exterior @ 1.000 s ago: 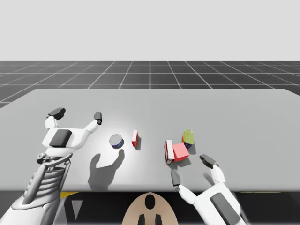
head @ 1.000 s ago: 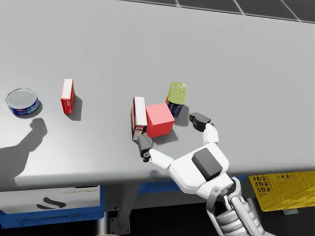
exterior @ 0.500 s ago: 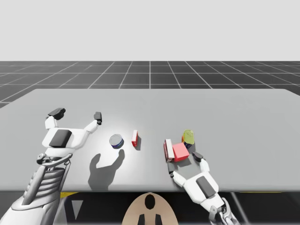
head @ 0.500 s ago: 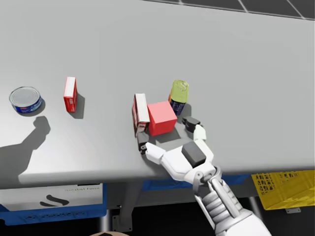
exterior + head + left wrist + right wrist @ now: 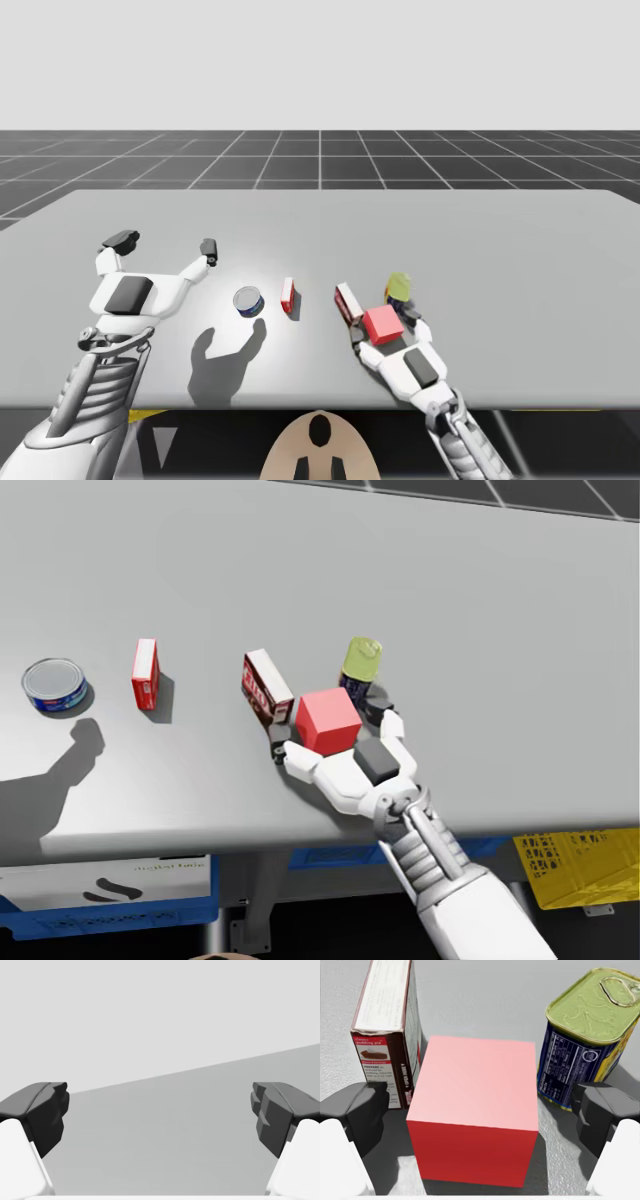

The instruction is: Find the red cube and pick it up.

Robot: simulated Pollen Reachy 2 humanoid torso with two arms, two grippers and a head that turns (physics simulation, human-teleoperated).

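Observation:
The red cube (image 5: pixel 475 1115) rests on the grey table (image 5: pixel 500 240) between the fingers of my right gripper (image 5: pixel 481 1119). A gap shows on each side, so this gripper is open. In the high view the red cube (image 5: pixel 383 324) sits near the front edge with my right gripper (image 5: pixel 381 332) astride it. In the head view the cube (image 5: pixel 327 720) lies ahead of the white palm. My left gripper (image 5: pixel 165 243) hangs open over the table's left part, and the left wrist view has nothing between its fingers (image 5: pixel 42 1115).
A brown and white box (image 5: pixel 387 1025) stands just left of the cube. A dark blue can with a yellow-green lid (image 5: pixel 585 1045) stands just right of it. Further left are a small red box (image 5: pixel 288 294) and a round blue tin (image 5: pixel 249 300). A yellow crate (image 5: pixel 575 865) sits under the table.
My right arm has reached forward, and its open fingers now straddle the red cube. The brown and white box has been pushed away to the left and turned. My left arm has not moved.

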